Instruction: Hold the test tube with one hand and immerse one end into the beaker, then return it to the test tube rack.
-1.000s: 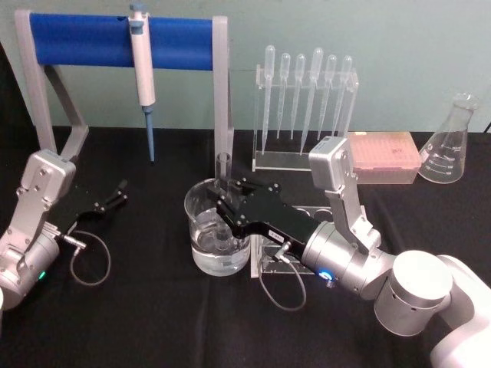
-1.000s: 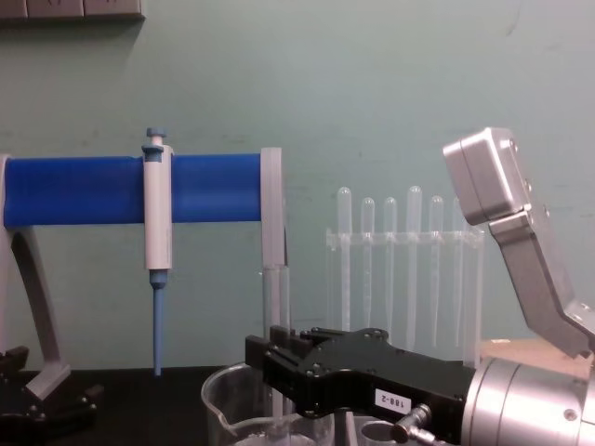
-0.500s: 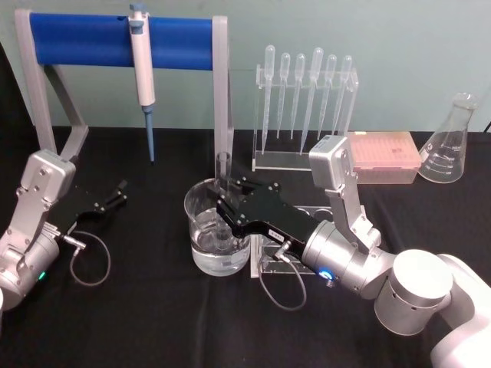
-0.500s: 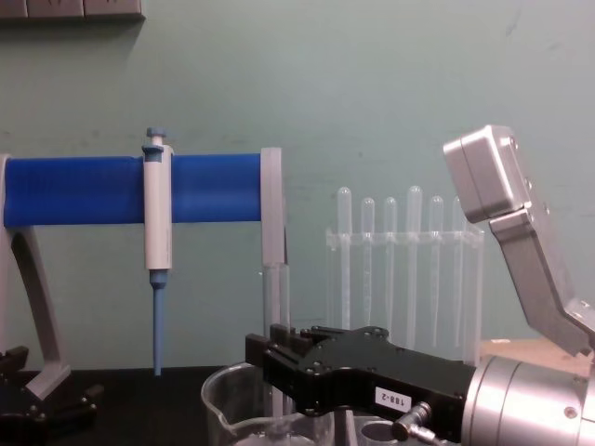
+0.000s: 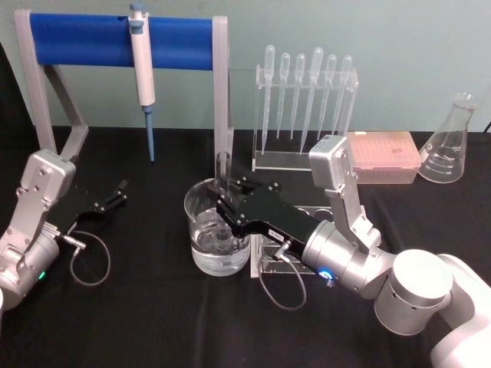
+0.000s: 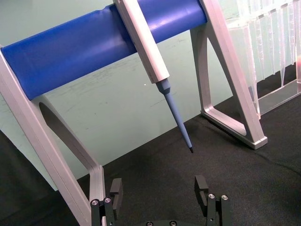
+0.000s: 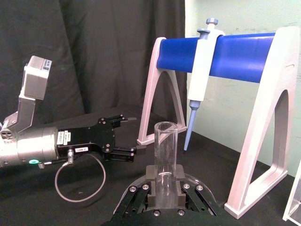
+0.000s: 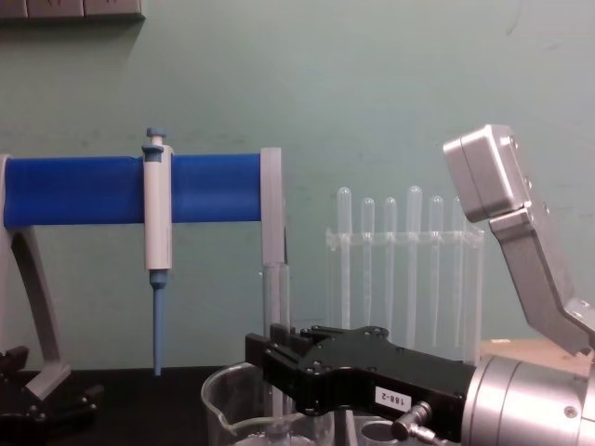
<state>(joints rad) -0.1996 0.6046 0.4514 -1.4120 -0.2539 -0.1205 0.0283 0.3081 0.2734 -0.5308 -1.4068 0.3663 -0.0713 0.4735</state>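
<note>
I'm gripping the test tube (image 5: pixel 223 167) upright in the right gripper (image 5: pixel 224 198)'s closed jaws so its bottom is dipping into the beaker (image 5: pixel 196 222), the left gripper (image 5: pixel 120 192) idling open-jawed at the beaker's 9 o'clock.

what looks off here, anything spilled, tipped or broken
Nothing stands out. The right gripper holds the test tube upright, lower end in the beaker; no liquid shows on the cloth. The pipette hangs straight; the dropper rack and flask stand upright. The left gripper rests open at the left.
</note>
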